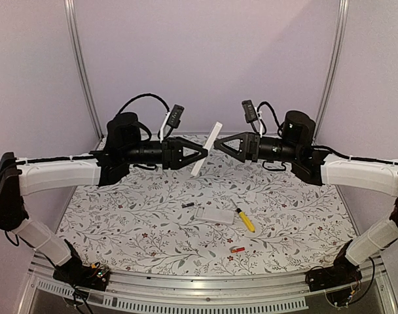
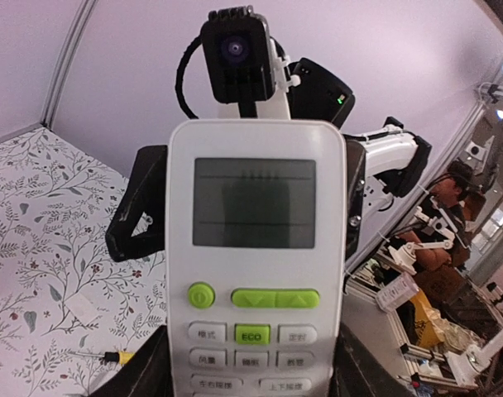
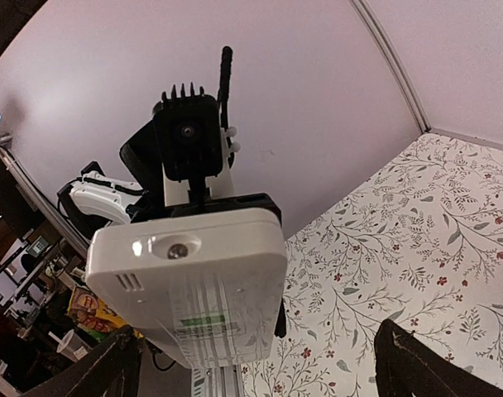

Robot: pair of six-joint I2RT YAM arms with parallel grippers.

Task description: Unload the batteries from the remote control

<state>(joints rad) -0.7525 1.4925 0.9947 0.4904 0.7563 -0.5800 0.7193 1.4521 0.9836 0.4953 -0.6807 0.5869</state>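
Remote control [image 1: 206,149] hangs tilted in the air above the middle of the table [image 1: 120,222], between the two arms. The left gripper [image 1: 200,155] clamps its lower end, jaws closed against both long sides. The left wrist view shows the front face upright, with a grey screen [image 2: 254,203] and green buttons [image 2: 275,298] below it. The right gripper [image 1: 217,144] sits just beside the upper end with its jaws spread wide. Its fingers [image 3: 111,368] stand far apart at the bottom of its own view and grip nothing. That view shows the pale back of the remote, with a screw [image 3: 177,250] near the top edge.

On the floral cloth below, a dark battery [image 1: 188,205] lies just left of a white panel [image 1: 214,214]. A yellow-handled screwdriver [image 1: 245,219] lies just right of the panel. A red-orange battery [image 1: 237,249] lies nearer the arm bases, apart from the rest. Whether any battery sits inside the remote cannot be told.
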